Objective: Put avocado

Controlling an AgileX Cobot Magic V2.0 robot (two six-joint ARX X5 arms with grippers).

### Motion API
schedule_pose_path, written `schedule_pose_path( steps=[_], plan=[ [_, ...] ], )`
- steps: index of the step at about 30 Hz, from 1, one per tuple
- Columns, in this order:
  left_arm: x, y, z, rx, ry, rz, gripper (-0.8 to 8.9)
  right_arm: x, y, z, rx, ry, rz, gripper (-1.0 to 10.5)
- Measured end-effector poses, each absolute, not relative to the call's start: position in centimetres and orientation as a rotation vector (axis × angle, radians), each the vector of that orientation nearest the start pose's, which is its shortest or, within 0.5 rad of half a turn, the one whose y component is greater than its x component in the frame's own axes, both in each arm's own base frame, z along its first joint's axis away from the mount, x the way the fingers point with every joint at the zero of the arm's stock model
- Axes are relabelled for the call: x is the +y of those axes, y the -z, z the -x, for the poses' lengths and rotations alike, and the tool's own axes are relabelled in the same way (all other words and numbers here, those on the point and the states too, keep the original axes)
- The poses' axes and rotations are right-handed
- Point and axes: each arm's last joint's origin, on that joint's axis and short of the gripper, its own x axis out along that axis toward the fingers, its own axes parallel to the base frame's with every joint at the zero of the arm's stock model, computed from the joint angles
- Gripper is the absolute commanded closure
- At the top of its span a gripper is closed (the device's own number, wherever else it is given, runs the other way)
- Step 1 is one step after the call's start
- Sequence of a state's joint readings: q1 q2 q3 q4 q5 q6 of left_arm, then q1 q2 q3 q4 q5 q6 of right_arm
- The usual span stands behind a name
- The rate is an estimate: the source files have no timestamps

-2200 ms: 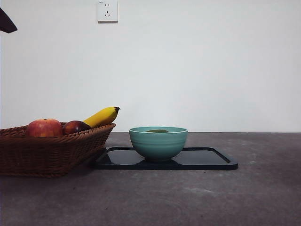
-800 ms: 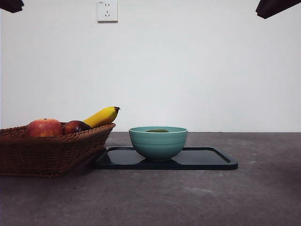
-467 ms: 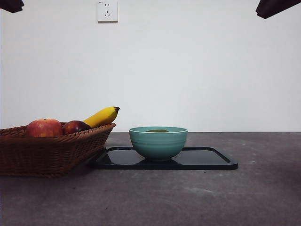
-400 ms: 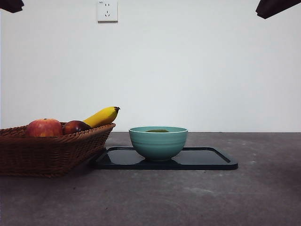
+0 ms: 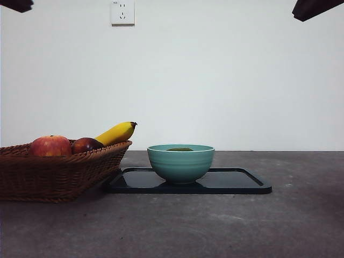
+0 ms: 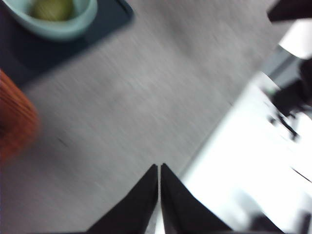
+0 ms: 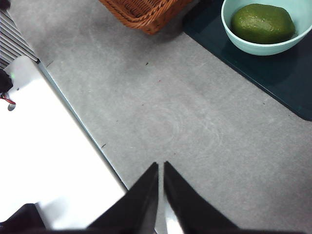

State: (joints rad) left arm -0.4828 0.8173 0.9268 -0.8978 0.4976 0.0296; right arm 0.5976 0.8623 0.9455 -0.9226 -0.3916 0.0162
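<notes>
While both grippers' fingers [image 7: 161, 195] [image 6: 159, 195] are pressed together, the avocado [image 7: 262, 23] lies lengthwise across the bowl [image 7: 234, 34].

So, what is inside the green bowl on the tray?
The bowl holds one avocado, seen plainly from the right wrist view. From the front only the avocado's top shows above the rim. Whatever might lie under the avocado is covered, so it cannot be seen.
</notes>
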Motion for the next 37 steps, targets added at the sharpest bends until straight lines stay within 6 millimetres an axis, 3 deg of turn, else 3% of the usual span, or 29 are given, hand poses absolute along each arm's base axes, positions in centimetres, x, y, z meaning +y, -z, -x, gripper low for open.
schedule_pose_path(
  steps=[7, 12, 15, 18, 29, 37],
  plan=[
    [-4.9, -35.7, -12.2, 0.210, 0.613, -0.073, 8.07, 9.4, -31.4, -11.8, 0.875, -0.921, 0.076, 9.4],
    [-2.3, -35.5, -10.9, -0.113, 0.309, -0.092, 8.07, 9.4, -31.4, -11.8, 0.875, -0.921, 0.076, 9.4],
    [-1.3, -33.9, -10.0, -0.196, 0.166, -0.092, 8.07, 9.4, -31.4, -11.8, 0.875, -0.921, 0.076, 9.4],
    [-0.7, -31.2, -9.8, -0.175, 0.083, -0.098, 8.07, 9.4, -31.4, -11.8, 0.875, -0.922, 0.076, 9.4],
    [0.0, -21.4, -9.6, -0.042, 0.018, -0.108, 8.07, 9.4, -31.4, -11.8, 0.876, -0.921, 0.076, 9.4],
    [0.0, -18.5, -9.4, -0.032, 0.019, -0.107, 8.07, 9.4, -31.4, -11.8, 0.875, -0.921, 0.076, 9.4]
  ],
)
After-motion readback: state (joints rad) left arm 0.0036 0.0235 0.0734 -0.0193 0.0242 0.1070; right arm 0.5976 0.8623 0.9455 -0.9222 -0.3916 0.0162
